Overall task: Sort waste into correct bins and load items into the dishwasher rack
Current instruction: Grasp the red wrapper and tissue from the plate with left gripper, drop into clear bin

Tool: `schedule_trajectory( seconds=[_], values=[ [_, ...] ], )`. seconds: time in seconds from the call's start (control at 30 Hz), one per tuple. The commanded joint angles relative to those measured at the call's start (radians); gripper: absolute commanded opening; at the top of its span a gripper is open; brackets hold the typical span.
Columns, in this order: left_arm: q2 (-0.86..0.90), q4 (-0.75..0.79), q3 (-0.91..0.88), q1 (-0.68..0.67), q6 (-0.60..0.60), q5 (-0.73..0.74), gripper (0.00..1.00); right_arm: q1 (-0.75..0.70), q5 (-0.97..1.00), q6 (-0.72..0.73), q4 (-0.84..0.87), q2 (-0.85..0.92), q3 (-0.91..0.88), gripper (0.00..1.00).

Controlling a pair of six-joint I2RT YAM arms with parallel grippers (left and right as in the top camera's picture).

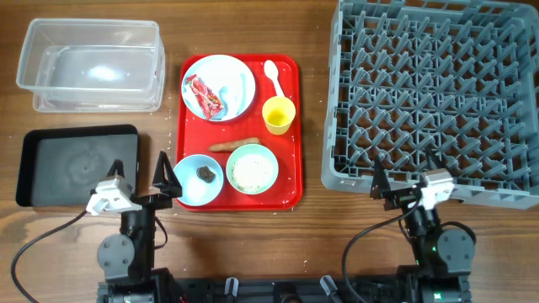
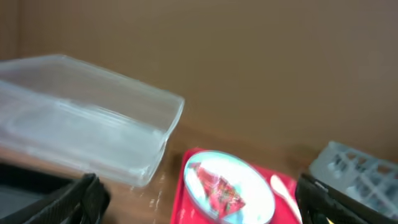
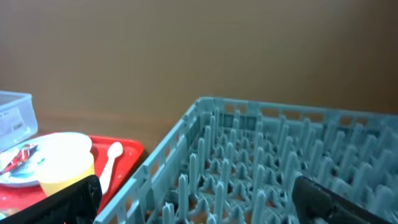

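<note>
Red-and-white wrapper (image 1: pixel 205 94) on plate (image 1: pixel 241 74), well beyond open empty left hand (image 1: pixel 141 173), right hand (image 1: pixel 406 172) open

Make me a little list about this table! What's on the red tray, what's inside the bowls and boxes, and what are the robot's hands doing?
red tray: plate, two bowls, yellow cup, spoon, carrot-like stick
plate: holds a red-and-white wrapper
left bowl: small dark lump
right bowl: white grains
clear tub: empty
black tray: empty
rack: empty
left gripper: open, holding nothing
right gripper: open, holding nothing
</note>
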Motion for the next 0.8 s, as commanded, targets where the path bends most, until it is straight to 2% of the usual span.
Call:
schedule_trajectory(
  seconds=[0.0, 0.07, 0.2, 0.37, 0.5, 0.53, 0.57, 0.67, 0.77],
  values=[
    [0.010, 0.051, 0.039, -0.004, 0.036, 0.035, 1.00, 0.005, 0.063, 0.024, -0.055, 0.041, 0.187, 1.00],
    [0.066, 0.050, 0.105, -0.004, 0.035, 0.058, 1.00, 0.005, 0.071, 0.002, -0.118, 0.107, 0.293, 1.00],
    [0.291, 0.036, 0.316, -0.004, 0.035, 0.103, 1.00, 0.005, 0.084, -0.023, -0.308, 0.334, 0.564, 1.00],
    [0.757, -0.035, 0.711, -0.005, 0.035, 0.305, 1.00, 0.005, 0.084, -0.027, -0.538, 0.642, 0.885, 1.00],
    [1.141, -0.236, 1.063, -0.006, 0.044, 0.454, 1.00, 0.005, 0.068, -0.027, -0.643, 0.837, 1.033, 1.00],
    [1.267, -0.339, 1.188, -0.020, 0.098, 0.476, 1.00, 0.005, 0.068, -0.026, -0.634, 0.871, 1.036, 1.00],
    [1.435, -0.499, 1.363, -0.058, 0.204, 0.476, 1.00, 0.005, 0.051, -0.020, -0.623, 0.922, 1.036, 1.00],
    [1.658, -0.695, 1.562, -0.137, 0.406, 0.446, 1.00, 0.005, -0.037, -0.019, -0.626, 0.994, 1.036, 1.00],
    [1.785, -0.683, 1.582, -0.194, 0.427, 0.434, 1.00, 0.005, -0.150, -0.019, -0.636, 1.061, 1.036, 1.00]
  ],
)
